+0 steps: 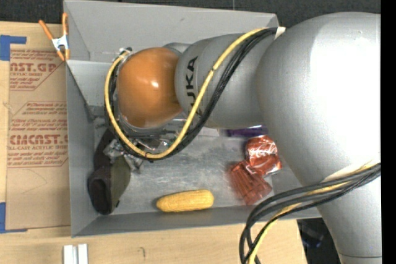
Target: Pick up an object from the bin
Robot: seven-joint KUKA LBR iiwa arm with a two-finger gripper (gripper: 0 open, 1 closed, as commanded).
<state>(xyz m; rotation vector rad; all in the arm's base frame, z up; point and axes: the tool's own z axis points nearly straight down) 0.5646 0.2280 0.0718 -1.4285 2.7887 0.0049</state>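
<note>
Gripper [121,156] low at left side of grey bin [173,21], largely under orange wrist cover [148,86]; spread or pressed together: cannot tell; dark brown elongated object [104,187] just beside it in lower-left corner, possibly touching; yellow corn cob [184,201] near lower wall; red crumpled packet [253,171] well apart, rightward.

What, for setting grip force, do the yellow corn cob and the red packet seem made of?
The corn cob looks like moulded plastic or rubber: even yellow, a dull sheen, regular kernel rows. The red packet looks like thin foil or plastic film: crumpled, with bright glints on its creases. Both are guesses from the look.
</note>
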